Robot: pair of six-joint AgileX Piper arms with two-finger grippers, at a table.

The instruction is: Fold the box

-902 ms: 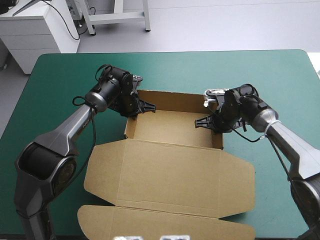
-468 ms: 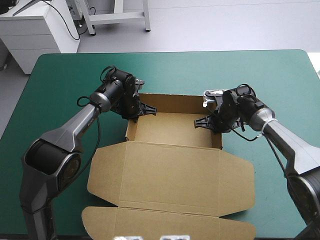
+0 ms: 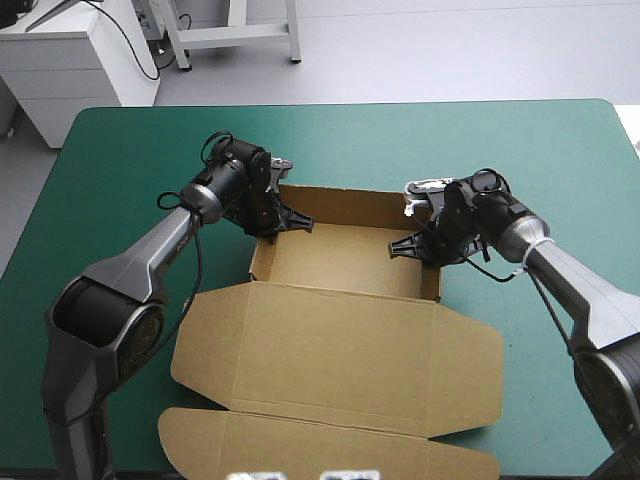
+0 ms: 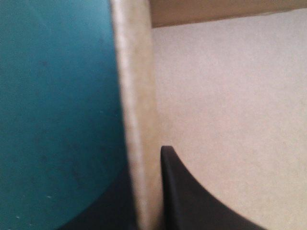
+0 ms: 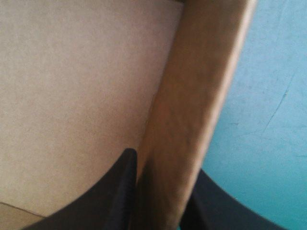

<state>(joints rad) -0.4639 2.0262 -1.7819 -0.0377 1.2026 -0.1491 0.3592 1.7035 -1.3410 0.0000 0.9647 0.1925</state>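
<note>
The brown box (image 3: pixel 345 258) stands at mid-table as an open tray. Its lid (image 3: pixel 340 358) lies flat toward the near edge, ending in a front flap (image 3: pixel 300 450). My left gripper (image 3: pixel 280 222) is shut on the tray's left wall. In the left wrist view that wall (image 4: pixel 136 96) runs between the black fingers (image 4: pixel 187 196), with the teal-green cover (image 4: pixel 53 96) outside it. My right gripper (image 3: pixel 415 245) is opening around the right wall. The right wrist view shows this wall (image 5: pixel 192 110) between its fingers (image 5: pixel 112 191).
The lid's front flap reaches the table's near edge. Bare teal-green cover (image 3: pixel 120 170) lies to the left, right and far side of the box. Both arms reach in over the table's sides toward the tray.
Both grippers have hardly moved. The tray's right wall has moved a little to the left, and the lid shifted slightly.
</note>
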